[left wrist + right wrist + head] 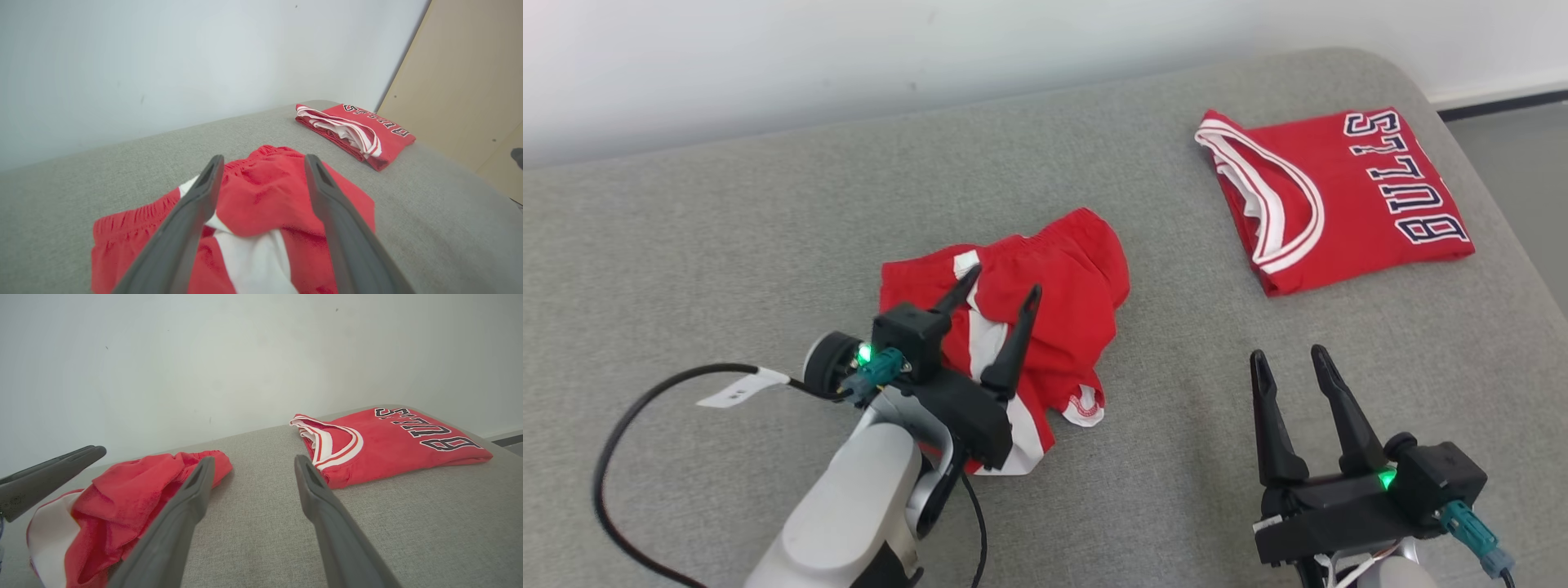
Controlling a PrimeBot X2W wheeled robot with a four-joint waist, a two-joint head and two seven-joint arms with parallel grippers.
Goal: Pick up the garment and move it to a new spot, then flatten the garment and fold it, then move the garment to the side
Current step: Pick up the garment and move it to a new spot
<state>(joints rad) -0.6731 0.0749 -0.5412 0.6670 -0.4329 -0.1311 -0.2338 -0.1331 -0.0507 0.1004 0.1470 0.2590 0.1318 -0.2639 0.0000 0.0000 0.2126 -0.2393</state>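
My left end effector [1005, 280] hangs over the crumpled red shorts [1086, 278] in the middle of the grey cushion [727, 245], fingers apart, gripping nothing. My right end effector [1289, 353] is spread too and empty, off to the shorts' right. A folded red jersey [1347, 196] lies at the far right.

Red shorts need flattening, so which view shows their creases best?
Head view: red shorts nearly whole from above, partly behind the left gripper. Left wrist view crops their near edge; right wrist view sees them low, side-on.
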